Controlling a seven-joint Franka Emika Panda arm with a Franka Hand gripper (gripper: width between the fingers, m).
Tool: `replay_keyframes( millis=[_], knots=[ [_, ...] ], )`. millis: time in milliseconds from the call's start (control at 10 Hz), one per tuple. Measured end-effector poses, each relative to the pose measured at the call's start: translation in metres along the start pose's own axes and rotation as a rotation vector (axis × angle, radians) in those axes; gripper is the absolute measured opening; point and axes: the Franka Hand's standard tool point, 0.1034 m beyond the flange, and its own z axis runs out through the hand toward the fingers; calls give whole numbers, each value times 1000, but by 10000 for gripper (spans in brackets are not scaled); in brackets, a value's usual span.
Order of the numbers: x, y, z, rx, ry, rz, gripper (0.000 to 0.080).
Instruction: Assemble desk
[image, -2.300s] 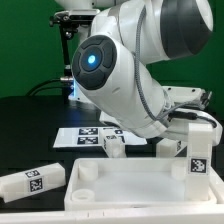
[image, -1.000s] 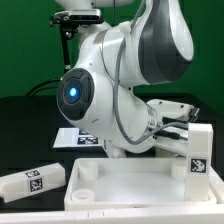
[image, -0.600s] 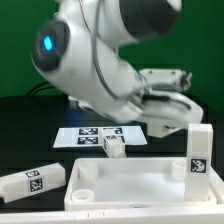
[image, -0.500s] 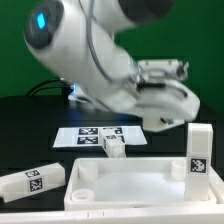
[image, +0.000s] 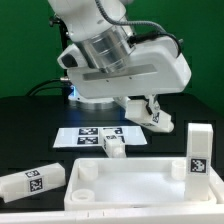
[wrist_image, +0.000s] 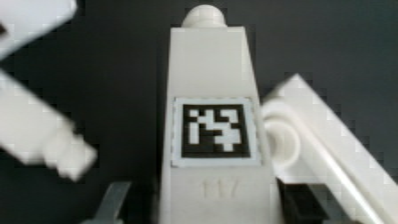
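Note:
The white desk top (image: 130, 186) lies flat at the front, sockets up. One tagged leg (image: 200, 150) stands upright on its corner at the exterior view's right. Another leg (image: 30, 181) lies at the exterior view's left of the top, and a third (image: 113, 146) lies just behind it. My gripper (image: 150, 108) is shut on the fourth leg (image: 152, 116) and holds it tilted in the air above the table, behind the top. In the wrist view this leg (wrist_image: 217, 110) runs between my fingers (wrist_image: 118, 200), tag facing the camera, with the desk top (wrist_image: 324, 140) below beside it.
The marker board (image: 90, 133) lies on the black table behind the desk top. The robot arm's bulk hangs over the middle of the scene. A blurred white part (wrist_image: 36, 120) shows in the wrist view beside the held leg.
The arm has swung round and risen. The leg that lay behind the top at the exterior view's right is now off the table in my gripper.

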Motion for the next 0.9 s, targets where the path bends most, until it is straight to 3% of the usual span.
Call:
replay_keyframes(
  millis=[100, 200, 300, 400, 700, 800, 900],
  knots=[
    [10, 3, -26, 7, 33, -50, 284],
    [26, -3, -53, -21, 140, -125, 284],
    [29, -22, -57, -49, 246, -177, 284],
    [16, -37, -41, -55, 284, -179, 284],
    [23, -40, -40, -32, 471, -210, 284],
    [27, -37, -44, -55, 495, -262, 284],
    [40, -38, -67, -55, 545, -302, 284]
  ],
)
